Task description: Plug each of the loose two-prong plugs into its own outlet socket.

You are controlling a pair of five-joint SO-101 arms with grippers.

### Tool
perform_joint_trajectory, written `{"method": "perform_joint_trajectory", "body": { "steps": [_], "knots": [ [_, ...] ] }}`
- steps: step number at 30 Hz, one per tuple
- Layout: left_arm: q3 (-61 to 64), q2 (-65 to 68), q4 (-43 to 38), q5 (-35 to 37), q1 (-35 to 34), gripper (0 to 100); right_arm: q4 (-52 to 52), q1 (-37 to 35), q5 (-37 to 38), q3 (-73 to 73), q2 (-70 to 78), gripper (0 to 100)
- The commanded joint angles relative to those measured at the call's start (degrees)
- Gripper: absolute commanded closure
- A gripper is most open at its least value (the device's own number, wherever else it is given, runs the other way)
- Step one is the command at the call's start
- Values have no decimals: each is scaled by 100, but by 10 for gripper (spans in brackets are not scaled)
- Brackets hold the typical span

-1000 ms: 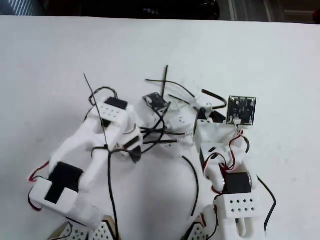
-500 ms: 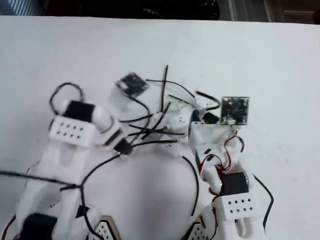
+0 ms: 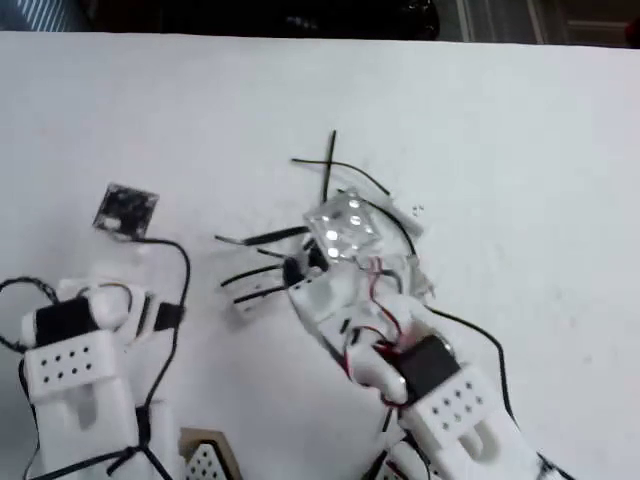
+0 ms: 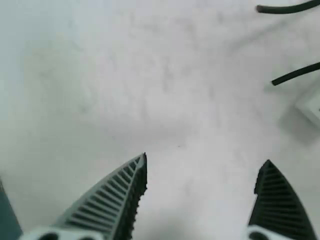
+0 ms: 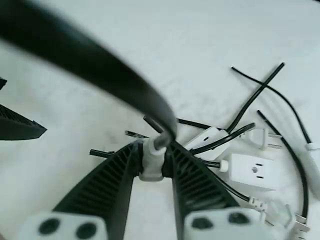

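1. Left gripper [image 4: 206,160]: fingers spread wide with nothing between them, hanging over bare white table [image 4: 125,75].
2. In the high view the left arm [image 3: 75,370] sat at the near left, well apart from the tangle of leads at the table's centre.
3. Right gripper [image 5: 152,147]: fingers pressed in on a small white plug [image 5: 151,165], pinching it by the body. A thick black cable [image 5: 90,65] ran up out of the plug's top.
4. The held plug sat at the left side of the tangle. I could not tell whether it touched the table.
5. An outlet socket [image 5: 252,171], a white block, lay with its slotted face up. It was near the held plug but apart from it.
6. A loose plug [image 5: 264,140], white with two prongs showing, lay just beside that socket on its far side.
7. A second white block [image 5: 210,137] lay between the held plug and the loose plug, with thin black leads crossing it. Its type was unclear.
8. In the high view the right arm [image 3: 430,380] stretched from the near right to the table's centre, covering most of the tangle. Short black cable ends [image 3: 262,238] stuck out to the left of it.
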Motion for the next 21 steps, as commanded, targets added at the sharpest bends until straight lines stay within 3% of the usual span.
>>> {"method": "perform_joint_trajectory", "body": {
  "steps": [1, 6, 13, 21],
  "knots": [
    [413, -286, -457, 70, -286, 661, -365, -382, 97, -492, 1138, 981],
    [1029, -286, -993, 88, -295, 661, -1015, -831, 97, -800, 2255, 981],
    [1152, -286, -1055, 88, -303, 661, -1912, -875, 97, -835, 3204, 981],
    [1213, -312, -1064, 88, -303, 661, -2044, -884, 53, -800, 3846, 981]
  ]
}}
